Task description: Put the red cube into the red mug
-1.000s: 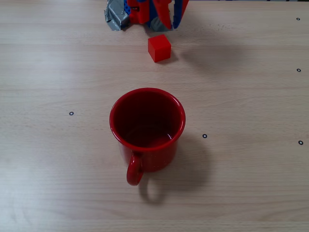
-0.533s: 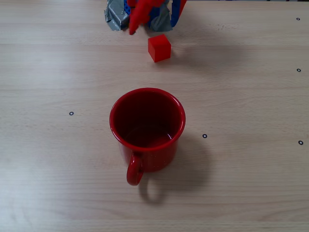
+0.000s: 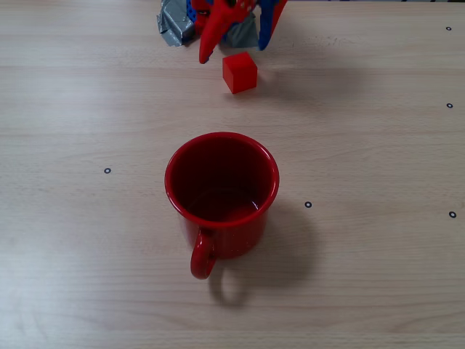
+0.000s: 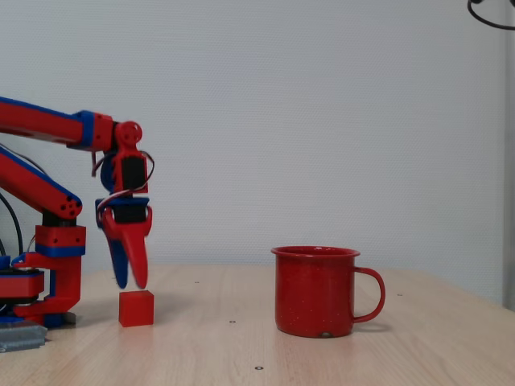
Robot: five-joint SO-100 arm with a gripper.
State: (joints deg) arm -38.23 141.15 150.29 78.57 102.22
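Since half a second ago, our red finger has swung a little rightward and lower in the overhead fixed view, its tip now nearer the red cube (image 3: 240, 72), which has not shifted. We see that cube resting flat on the wooden table (image 3: 378, 145), toward the far edge in the overhead view and well apart from the red mug (image 3: 221, 193), which sits nearer the camera with its handle pointing toward the near edge. In the side fixed view the cube (image 4: 136, 308) sits left of the mug (image 4: 315, 290), with a wide stretch of bare wood between them; the mug stands upright, handle to the right. Our gripper (image 3: 236, 45) hangs just above the cube, fingers spread apart and holding nothing: the pointed red finger comes down on the left of the cube's far side and the blue finger on the right in the overhead view. From the side, the gripper (image 4: 130, 277) points downward, its tips close over the cube's top, and we cannot tell whether they touch it. Behind it our red-and-blue arm (image 4: 48, 129) reaches in from the left, rising from a base (image 4: 48, 273) at the far left of the table. A patch of grey tape (image 3: 174, 25) lies by the base in the overhead view.
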